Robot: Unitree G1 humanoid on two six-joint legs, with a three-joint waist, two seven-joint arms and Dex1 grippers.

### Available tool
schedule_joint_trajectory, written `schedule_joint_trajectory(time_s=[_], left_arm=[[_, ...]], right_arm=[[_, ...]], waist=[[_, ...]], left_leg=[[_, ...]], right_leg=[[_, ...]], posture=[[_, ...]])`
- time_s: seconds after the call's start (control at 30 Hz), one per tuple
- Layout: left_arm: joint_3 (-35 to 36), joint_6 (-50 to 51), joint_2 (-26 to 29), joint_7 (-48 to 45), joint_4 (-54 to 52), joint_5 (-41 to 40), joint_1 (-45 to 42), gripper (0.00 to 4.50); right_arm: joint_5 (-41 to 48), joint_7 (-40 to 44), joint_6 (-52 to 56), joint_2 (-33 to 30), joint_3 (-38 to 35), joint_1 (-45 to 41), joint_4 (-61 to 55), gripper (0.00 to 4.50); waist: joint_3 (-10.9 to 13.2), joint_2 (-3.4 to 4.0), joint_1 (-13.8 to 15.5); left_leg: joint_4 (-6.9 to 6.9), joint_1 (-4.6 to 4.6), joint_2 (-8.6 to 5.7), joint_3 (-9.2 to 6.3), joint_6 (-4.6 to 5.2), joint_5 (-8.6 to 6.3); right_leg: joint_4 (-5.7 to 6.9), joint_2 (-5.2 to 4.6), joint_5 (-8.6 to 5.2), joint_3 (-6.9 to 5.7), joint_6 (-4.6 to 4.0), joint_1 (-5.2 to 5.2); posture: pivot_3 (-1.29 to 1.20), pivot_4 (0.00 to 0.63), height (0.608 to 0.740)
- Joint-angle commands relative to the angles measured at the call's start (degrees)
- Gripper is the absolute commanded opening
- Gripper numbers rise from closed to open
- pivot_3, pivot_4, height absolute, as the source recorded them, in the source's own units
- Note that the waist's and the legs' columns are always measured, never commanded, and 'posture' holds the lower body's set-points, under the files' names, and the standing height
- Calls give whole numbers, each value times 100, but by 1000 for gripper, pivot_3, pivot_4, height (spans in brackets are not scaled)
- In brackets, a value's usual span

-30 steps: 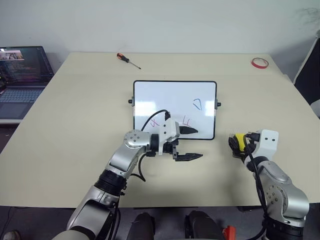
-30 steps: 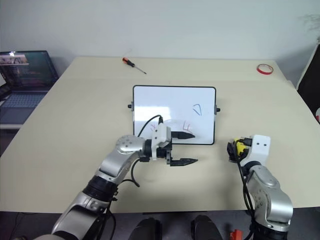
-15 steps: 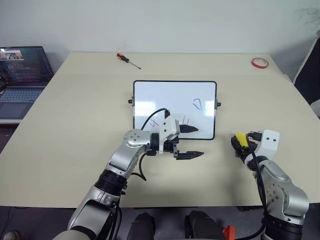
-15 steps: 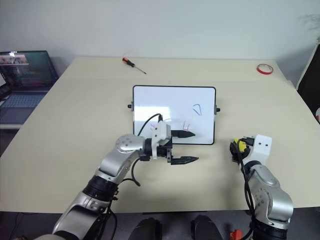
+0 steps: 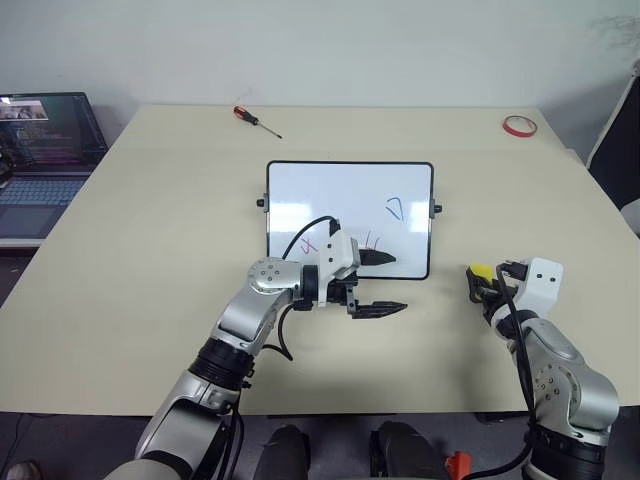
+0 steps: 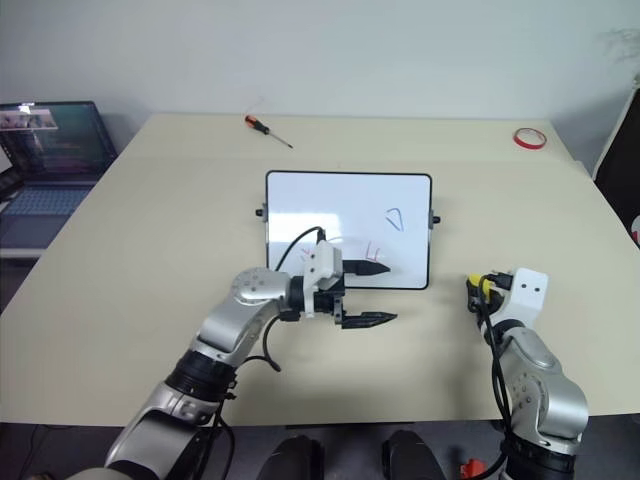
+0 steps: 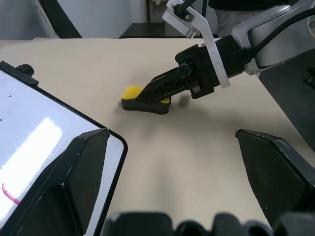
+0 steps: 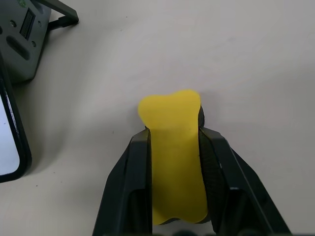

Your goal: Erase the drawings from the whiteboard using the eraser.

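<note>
The whiteboard lies flat in the middle of the table. On it are the drawings: a blue loop, a red X and a red F-like mark. My left gripper hangs open over the board's near edge, pointing right, one finger above the board and one off it. To the right of the board, the yellow eraser with a dark underside rests on the table. My right gripper is shut on the eraser's two long sides. The left wrist view shows that same grip on the eraser.
An orange-handled screwdriver lies at the far side of the table. A red tape ring sits at the far right corner. An open laptop stands on a lower surface to the left.
My right gripper's fingers have come together from wide open onto the eraser. The left arm has stayed where it was.
</note>
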Motion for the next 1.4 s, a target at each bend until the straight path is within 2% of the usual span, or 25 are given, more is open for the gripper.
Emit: schedule_joint_trajectory(time_s=[0.03, 0.47, 0.63, 0.73, 0.97, 1.4], left_arm=[[170, -75, -29, 109, -299, -34, -129, 4500], [733, -75, -397, 1620, -737, 151, -372, 4500], [976, -179, -381, 2622, -657, 691, 37, 4500], [1068, -96, -333, 2907, -720, 811, 220, 4500], [1090, 187, -332, 3058, -924, 711, 811, 4500], [1078, 389, -288, 3064, -1081, 716, 764, 4500]], right_arm=[[-54, -85, -163, -113, -34, -45, -146, 985], [-407, 49, -1737, -388, 219, -618, 98, 985], [-558, 190, -2325, -364, 657, -1401, 859, 985], [-648, 276, -2576, -404, 838, -1659, 1137, 985], [-678, 387, -2816, -199, 1233, -2132, 1653, 985], [-965, 816, -3407, 86, 2060, -2429, 2258, 985]], waist=[[0, 0, 1], [1, 1, 0], [-1, 4, -64], [-1, 5, -78], [-1, 6, -26], [-1, 7, 3]], left_leg=[[0, 0, 0, 0, 0, 0], [0, -2, 0, 2, 0, 0], [0, 8, 0, 9, 0, 0], [-1, 6, 5, 5, 0, 0], [1, -7, 2, 1, 0, 0], [3, -6, 9, -2, 0, 1]], right_leg=[[0, 0, 0, 0, 0, 0], [-1, -2, 0, 1, 0, -1], [5, -1, 1, 4, 0, 0], [6, -1, 1, 3, -1, -2], [-1, -14, 1, -1, 0, -5], [4, -15, 2, -4, -1, -6]], posture=[[0, 150, 740], [0, 150, 740], [0, 150, 740], [0, 150, 740], [0, 150, 740], [0, 150, 740]])
